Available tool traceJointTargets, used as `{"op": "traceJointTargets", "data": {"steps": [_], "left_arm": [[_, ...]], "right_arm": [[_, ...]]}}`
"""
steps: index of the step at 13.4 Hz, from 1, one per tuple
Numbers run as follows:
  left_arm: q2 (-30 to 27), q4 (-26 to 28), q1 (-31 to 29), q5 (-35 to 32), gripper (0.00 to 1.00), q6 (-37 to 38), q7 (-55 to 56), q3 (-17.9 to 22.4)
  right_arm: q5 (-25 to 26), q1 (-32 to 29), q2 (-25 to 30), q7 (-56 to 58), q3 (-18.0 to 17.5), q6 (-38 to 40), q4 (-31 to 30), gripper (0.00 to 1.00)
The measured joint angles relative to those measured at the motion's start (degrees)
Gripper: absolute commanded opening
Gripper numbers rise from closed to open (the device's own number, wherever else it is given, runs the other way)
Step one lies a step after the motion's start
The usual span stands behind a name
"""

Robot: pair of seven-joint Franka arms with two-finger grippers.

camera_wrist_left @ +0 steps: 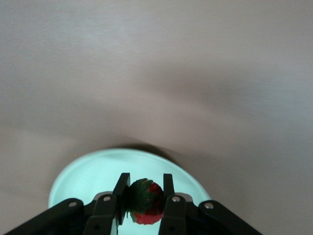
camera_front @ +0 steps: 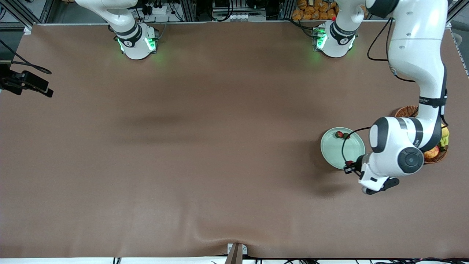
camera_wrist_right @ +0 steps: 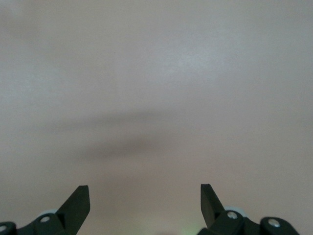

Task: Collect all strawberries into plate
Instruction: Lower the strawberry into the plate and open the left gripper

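The pale mint-green plate [camera_front: 336, 151] lies toward the left arm's end of the table. Two strawberries [camera_front: 339, 134] [camera_front: 346, 136] rest side by side in it, near the rim farther from the front camera. My left gripper [camera_front: 350, 167] hangs over the plate's nearer rim, shut on a third strawberry [camera_front: 350, 162]. In the left wrist view this red berry [camera_wrist_left: 146, 203] with its green cap sits pinched between the black fingers [camera_wrist_left: 121, 188], with the plate [camera_wrist_left: 93, 171] beneath. My right gripper [camera_wrist_right: 145, 193] is open over bare table, nothing between its fingers; that arm waits.
A brown wicker basket [camera_front: 406, 110] stands beside the plate at the table's edge, partly hidden under the left arm, holding bananas [camera_front: 445, 136] and a red-yellow apple [camera_front: 431, 152]. My black right gripper [camera_front: 25, 82] juts in at the right arm's end.
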State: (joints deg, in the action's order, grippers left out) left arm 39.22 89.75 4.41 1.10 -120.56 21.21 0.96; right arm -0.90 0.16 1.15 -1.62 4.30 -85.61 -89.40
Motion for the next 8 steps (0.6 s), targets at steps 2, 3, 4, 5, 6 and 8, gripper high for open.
{"op": "traceJointTargets", "data": {"steps": [2,3,4,5,6,8], "left_arm": [[-0.2,3.1,-0.7,0.0,0.0,-2.0,-0.9,-0.1],[-0.7,4.4,-0.5,0.0,0.0,-2.0,-0.9,-0.4],[-1.7,6.0,-0.2,0.0,0.04,-2.0,-0.9,-0.7],[-3.1,7.8,0.1,0.0,0.16,-2.1,-0.9,-0.8],[-4.8,9.9,0.3,0.0,0.71,-2.1,-0.9,-0.8],[-7.6,13.0,0.4,0.0,1.0,-2.1,-0.9,-0.8]], "right_arm": [[0.3,0.0,-0.1,0.0,0.0,-0.5,0.2,1.0],[0.3,-0.1,-0.1,0.0,0.1,-1.0,0.3,1.0],[0.3,-0.2,-0.1,0.0,0.1,-1.4,0.3,1.0],[0.3,-0.3,-0.1,0.0,0.1,-1.7,0.3,1.0],[0.3,-0.4,-0.2,0.0,0.1,-1.7,0.3,1.0],[0.3,-0.4,-0.2,0.0,0.1,-1.7,0.3,1.0]]}}
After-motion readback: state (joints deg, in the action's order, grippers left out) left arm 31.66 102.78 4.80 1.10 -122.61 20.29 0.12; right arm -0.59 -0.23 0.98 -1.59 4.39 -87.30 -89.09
